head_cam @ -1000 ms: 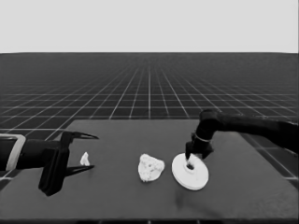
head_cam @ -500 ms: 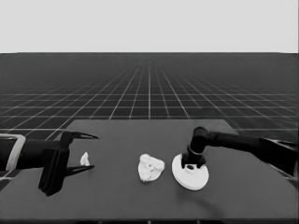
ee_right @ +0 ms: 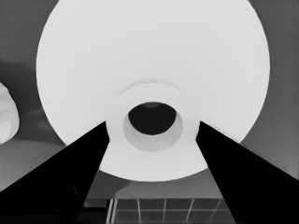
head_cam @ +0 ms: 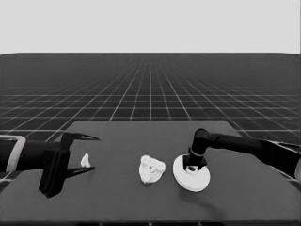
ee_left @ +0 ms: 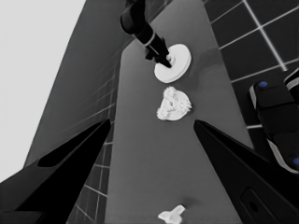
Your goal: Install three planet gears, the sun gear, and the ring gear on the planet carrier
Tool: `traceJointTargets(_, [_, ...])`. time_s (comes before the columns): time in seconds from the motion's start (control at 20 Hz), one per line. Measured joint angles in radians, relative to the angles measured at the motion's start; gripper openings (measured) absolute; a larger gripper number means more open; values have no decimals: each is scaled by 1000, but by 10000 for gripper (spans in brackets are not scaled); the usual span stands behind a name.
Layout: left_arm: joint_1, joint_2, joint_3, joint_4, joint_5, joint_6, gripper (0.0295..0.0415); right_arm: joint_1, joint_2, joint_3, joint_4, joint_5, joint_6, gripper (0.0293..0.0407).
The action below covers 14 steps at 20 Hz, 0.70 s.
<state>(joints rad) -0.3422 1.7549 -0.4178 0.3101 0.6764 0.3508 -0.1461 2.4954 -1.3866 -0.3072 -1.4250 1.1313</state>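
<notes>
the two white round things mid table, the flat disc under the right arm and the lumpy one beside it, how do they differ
The larger round part is a smooth flat white disc with a raised central collar; the smaller round part looks lumpy, with small toothed gears on it. The right gripper is at the larger part's hub; nothing touches the smaller. Both are white and lie on the dark table.

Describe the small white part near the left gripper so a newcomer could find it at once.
Start at the dark table's left end, where the parked left gripper stands with fingers spread. Between those fingers lies the thin white piece, resting on the table, not held. It is far smaller than the gear-covered smaller round part mid-table and the larger round part under the right gripper.
</notes>
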Motion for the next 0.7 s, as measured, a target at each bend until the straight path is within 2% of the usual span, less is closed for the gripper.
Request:
traceJointTargets(0.2, [0,0,0,0,0,0,385,0,0,0,0,0,0,348])
traceJointTargets(0.3, [0,0,0,0,0,0,385,128,-36,93,114,-70,41,348])
traceJointTargets(0.4, [0,0,0,0,0,0,385,183,-41,106,161,-89,46,348])
traceJointTargets(0.7, [0,0,0,0,0,0,385,208,-41,107,186,-98,47,348])
